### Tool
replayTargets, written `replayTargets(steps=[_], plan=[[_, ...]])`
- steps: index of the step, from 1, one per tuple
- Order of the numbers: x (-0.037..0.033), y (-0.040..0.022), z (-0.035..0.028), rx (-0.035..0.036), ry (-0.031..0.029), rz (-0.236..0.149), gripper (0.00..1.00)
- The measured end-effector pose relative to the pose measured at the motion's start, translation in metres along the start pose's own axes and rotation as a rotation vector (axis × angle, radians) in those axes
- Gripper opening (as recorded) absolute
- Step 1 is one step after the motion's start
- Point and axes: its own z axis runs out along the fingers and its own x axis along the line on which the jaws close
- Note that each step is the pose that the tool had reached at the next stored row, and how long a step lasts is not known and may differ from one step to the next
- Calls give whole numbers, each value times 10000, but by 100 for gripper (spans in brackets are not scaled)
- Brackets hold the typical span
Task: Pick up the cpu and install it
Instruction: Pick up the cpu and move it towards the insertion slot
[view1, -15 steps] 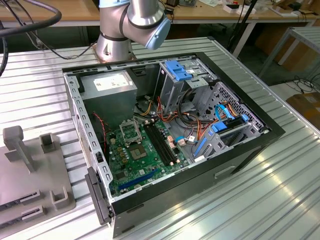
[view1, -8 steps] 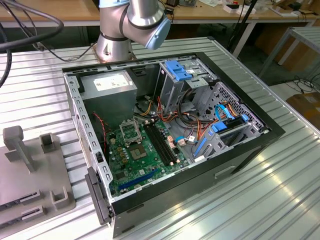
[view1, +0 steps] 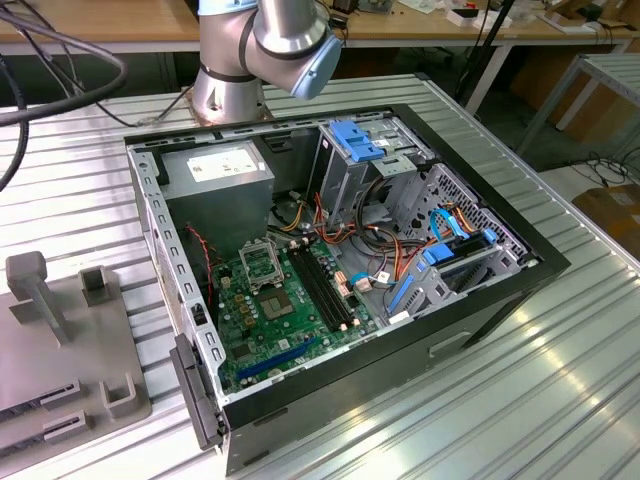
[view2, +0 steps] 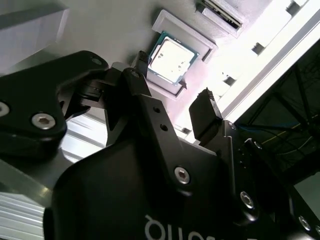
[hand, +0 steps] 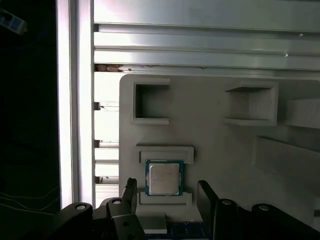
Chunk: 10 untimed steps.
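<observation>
Silver-grey cpu (hand: 164, 178) sits in grey holder (hand: 215, 140); gripper (hand: 167, 187) fingers apart, empty, flanking it.
Off-centre closing could tilt or jam it.

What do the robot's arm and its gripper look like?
The arm is a thick silver-grey metal tube with a pale blue round joint cap. The gripper is matte black, with angular links, silver hex screws and white lettering. Its two fingers are black and blocky.

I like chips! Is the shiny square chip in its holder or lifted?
In its holder: the silver-grey square chip lies flat in the grey tray; the black tool is open.
</observation>
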Motion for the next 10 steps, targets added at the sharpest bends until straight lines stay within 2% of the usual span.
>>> replayTargets(steps=[5,10], plan=[[20,-3,71,0,-1,-57,60],[33,-1,144,-11,-15,-401,60]])
